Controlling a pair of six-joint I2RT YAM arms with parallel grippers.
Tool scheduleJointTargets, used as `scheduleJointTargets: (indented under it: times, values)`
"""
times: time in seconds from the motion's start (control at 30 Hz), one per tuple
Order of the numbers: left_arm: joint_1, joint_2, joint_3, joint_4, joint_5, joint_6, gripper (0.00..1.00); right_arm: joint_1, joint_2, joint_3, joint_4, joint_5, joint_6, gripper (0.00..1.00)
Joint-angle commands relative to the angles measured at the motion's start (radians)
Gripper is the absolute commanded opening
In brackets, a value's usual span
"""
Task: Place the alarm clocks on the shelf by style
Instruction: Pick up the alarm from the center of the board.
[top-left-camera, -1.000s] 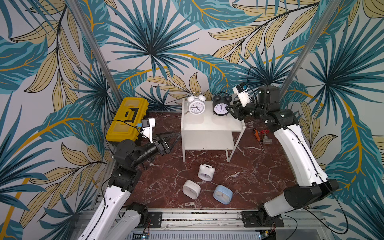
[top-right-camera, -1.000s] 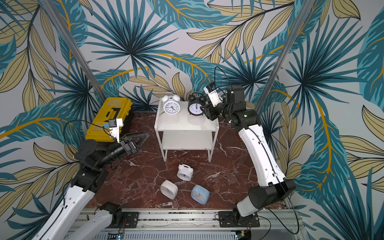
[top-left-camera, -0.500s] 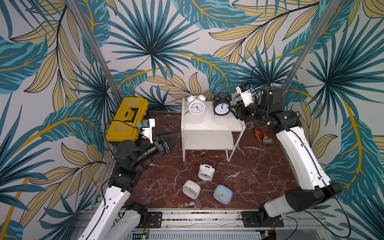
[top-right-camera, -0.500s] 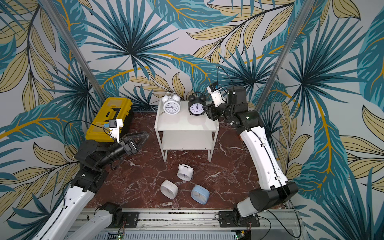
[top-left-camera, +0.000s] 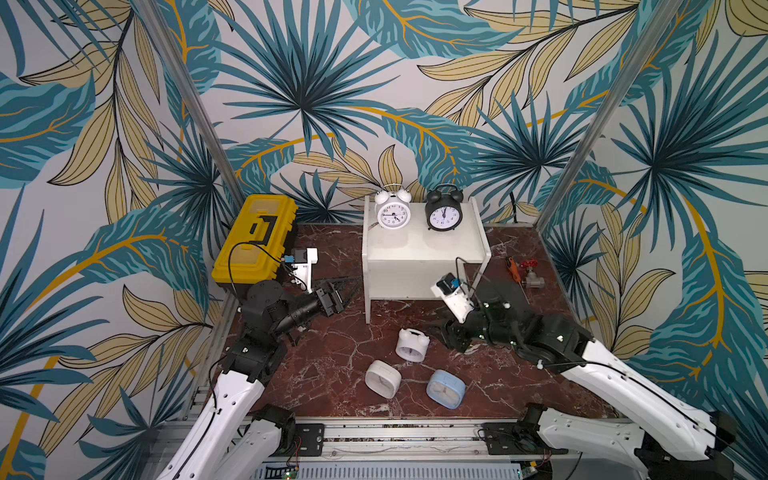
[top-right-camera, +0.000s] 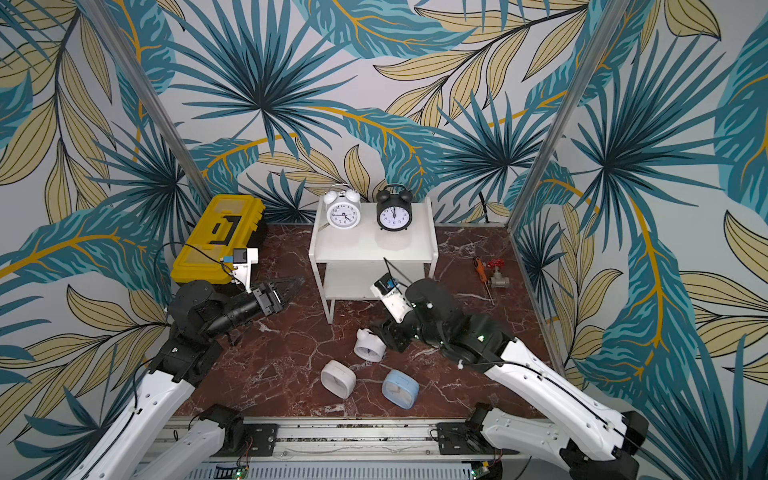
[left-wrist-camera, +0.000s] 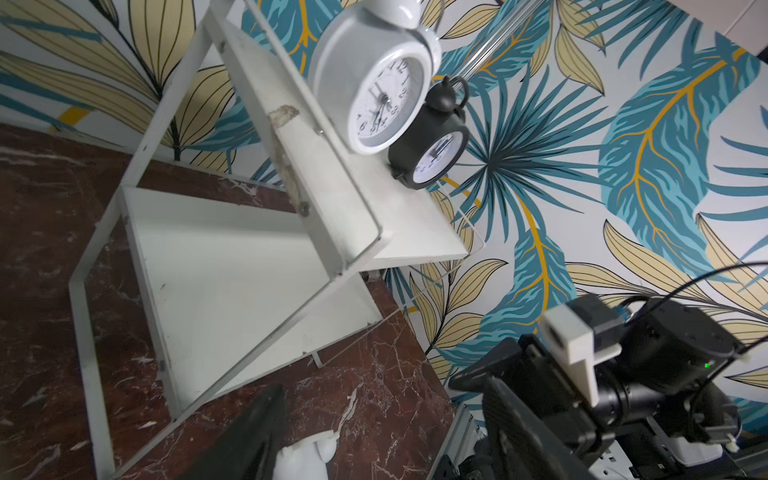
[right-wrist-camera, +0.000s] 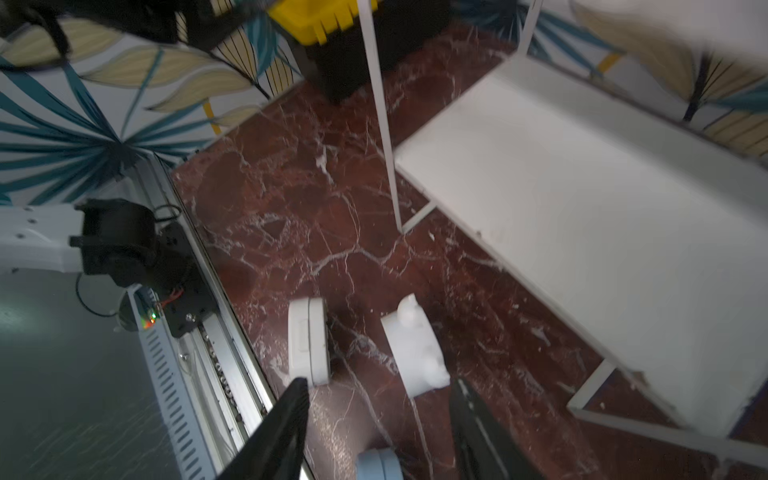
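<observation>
The dark red marble desk (top-left-camera: 332, 353) holds everything. The small white two-shelf stand (top-left-camera: 424, 249) is past the right jaws and beside the left jaws. Its lower board is bare.

On its top board, high above both jaws, stand a white round clock with two bells (top-left-camera: 392, 210) and a black round clock with two bells (top-left-camera: 444, 212). They are side by side and upright.

Another white round two-bell clock (right-wrist-camera: 413, 349) lies tipped over on the desk, just in front of the right jaws. It is not between them yet, and I cannot tell if a tip touches it. The right jaws are open wide and hold nothing. The left jaws are open too and hold nothing. They are far from this clock.

A white square clock with round corners (top-left-camera: 383, 379) and a light blue square clock with round corners (top-left-camera: 445, 388) lie on the desk a bit to the side of the right jaws.

I think the tipped clock is light and hard, with a smooth shell that can slip. It is round, so it may roll away. The little bells and the glass face look easy to break. The best place to hold it is across the round body, one jaw on each side, not on the bells.
</observation>
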Motion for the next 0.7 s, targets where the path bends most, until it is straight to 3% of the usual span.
scheduleJointTargets:
  times: [0.0,0.27,0.43,0.67]
  values:
    - [0.004,-0.009,-0.054,-0.051,-0.013,0.013,0.76,0.026,0.011,-0.126,0.196,0.142,0.173,0.55]
    - [0.004,-0.101,-0.157,-0.091,-0.073,-0.024,0.76,0.024,0.218,-0.159,0.325,0.278,0.173,0.59]
    - [0.003,-0.11,-0.156,-0.117,-0.075,0.002,0.76,0.023,0.308,-0.138,0.335,0.265,0.132,0.58]
    - [0.004,-0.088,-0.165,-0.09,-0.057,0.007,0.77,0.023,0.309,-0.152,0.32,0.236,0.124,0.57]
